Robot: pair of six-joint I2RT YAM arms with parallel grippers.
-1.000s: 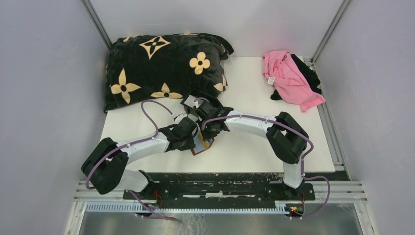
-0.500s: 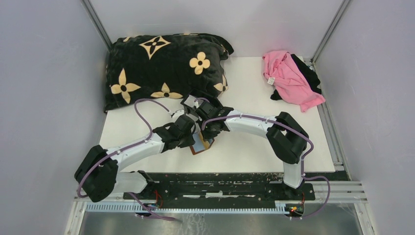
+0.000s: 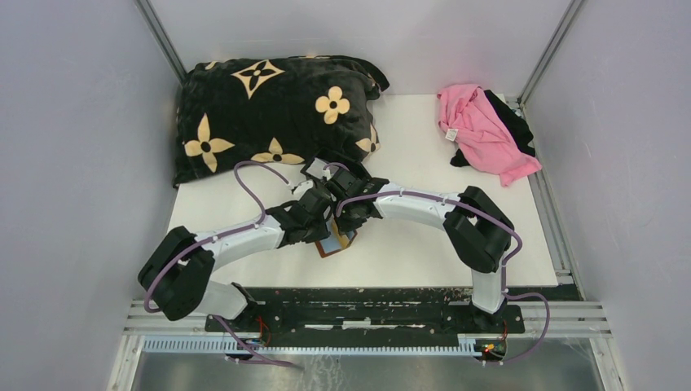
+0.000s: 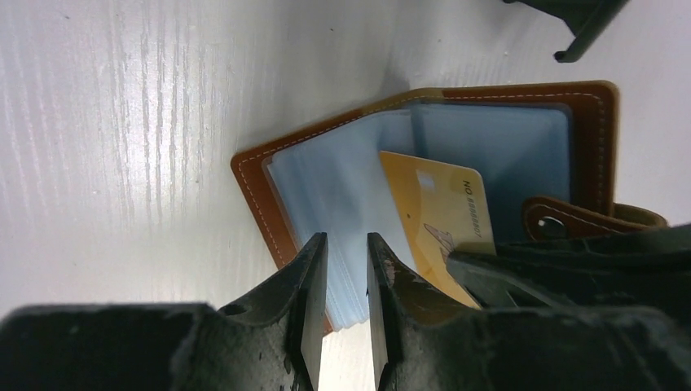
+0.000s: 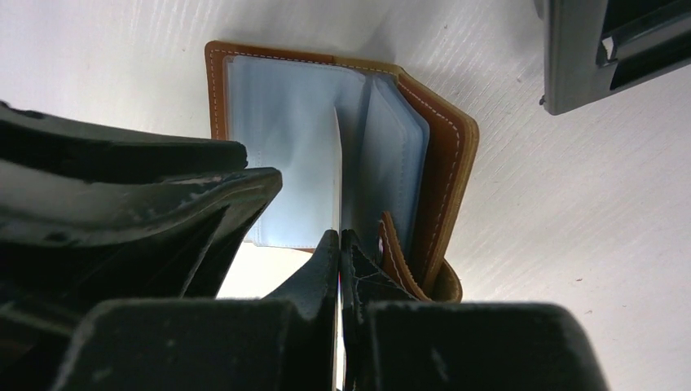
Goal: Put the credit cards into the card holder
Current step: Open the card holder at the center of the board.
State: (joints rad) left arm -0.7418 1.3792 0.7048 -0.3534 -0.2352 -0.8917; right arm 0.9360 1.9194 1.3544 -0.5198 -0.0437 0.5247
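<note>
Your right tool (image 5: 339,244), pressed together, pinches orange card over open card holder (image 5: 216,90) on desk (image 4: 122,122); left tool (image 4: 346,269) narrowly spread, just beside that card (image 4: 436,208).

I see a brown book-fold leather card holder (image 4: 259,195), smooth with pale stitching, its clear bluish plastic sleeves (image 4: 342,175) glossy. The orange-tan plastic card (image 4: 440,212) shines. The white table top (image 4: 106,122) looks matt, faintly grained; the black flower-patterned pillow (image 3: 269,106) plush.
</note>
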